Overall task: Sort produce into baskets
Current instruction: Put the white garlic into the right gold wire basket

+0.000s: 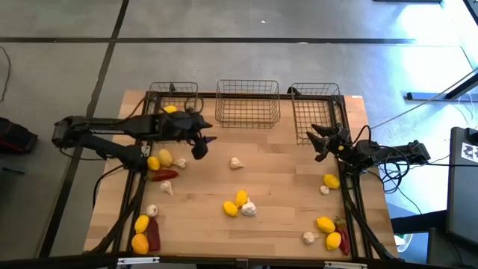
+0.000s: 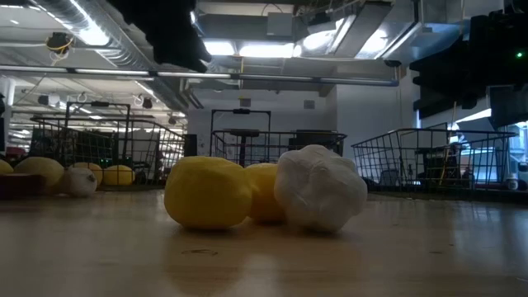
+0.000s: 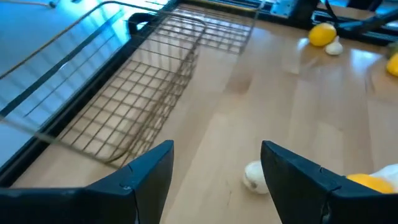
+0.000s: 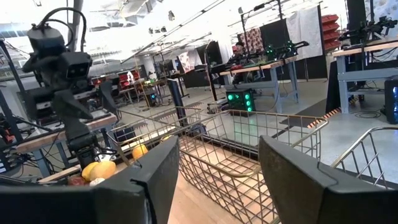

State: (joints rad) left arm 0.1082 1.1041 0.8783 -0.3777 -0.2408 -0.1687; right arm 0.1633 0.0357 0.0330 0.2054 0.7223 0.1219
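Baskets: three brass-coloured wire-mesh baskets (image 1: 247,103) line the counter's far edge, ready to take one kind each; the left one holds a round yellow lemon (image 1: 171,110).
Produce: lemons, whitish garlic bulbs (image 1: 236,162) and dark red chili peppers (image 1: 164,175) lie scattered toward the near edge and corners.
Left end effector (image 1: 203,142): fingers apart, empty, near the left basket.
Right end effector (image 1: 317,140): fingers apart, empty, by the right basket.

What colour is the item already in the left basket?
Yellow: a lemon in the left basket, clearest in the high view.
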